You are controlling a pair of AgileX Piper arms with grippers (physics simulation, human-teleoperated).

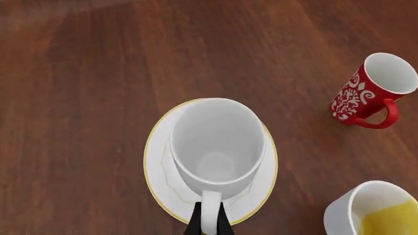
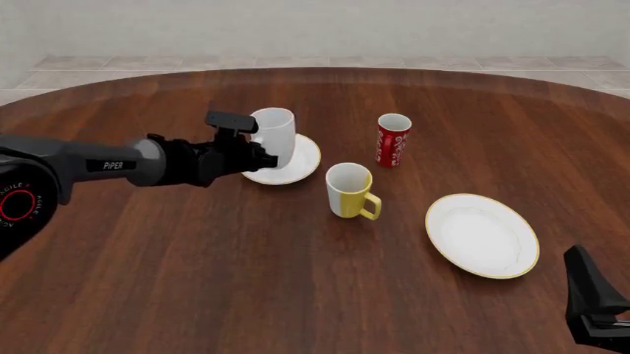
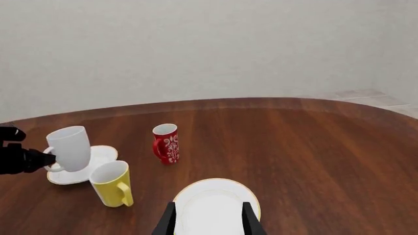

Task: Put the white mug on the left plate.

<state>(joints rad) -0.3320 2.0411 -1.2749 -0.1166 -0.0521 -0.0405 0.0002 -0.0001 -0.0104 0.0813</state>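
Front view, left claw (image 2: 264,156) gripping white mug (image 2: 274,133) handle, over left plate (image 2: 305,158)

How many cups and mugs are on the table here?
3: the white mug held by the left gripper over the left plate, the yellow mug mid-table, and the red cup behind it. None looks hidden.

The white mug (image 1: 217,142) hides the left plate (image 1: 156,161) centre, and the frame edge crops the yellow mug (image 1: 375,210) in the left wrist view
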